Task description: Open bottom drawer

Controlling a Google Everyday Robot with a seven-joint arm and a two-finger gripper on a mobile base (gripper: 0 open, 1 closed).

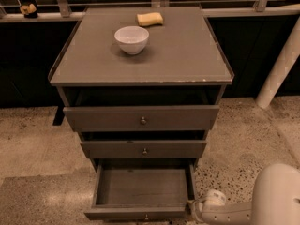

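The bottom drawer (143,187) stands pulled well out of the cabinet, its bare inside open to view and its slim front at the lower edge of the view, with the small round knob (146,216) at the middle of that front. The gripper (195,209) sits low on the floor side, just beside the right end of the drawer front, at the tip of the white arm (277,195) that comes in from the lower right corner. I cannot tell whether its jaws are apart or together. The drawer front runs across the view, and its slide runs toward the camera, so the knob lies to the left in the view from the gripper, along the front. Above, the middle drawer (143,149) and the top drawer (142,118) stand slightly proud of the frame. On the counter (187,55) rest a white bowl (131,39) and a yellow sponge (150,18), apart from each other. By my judgement the opening is all but done.
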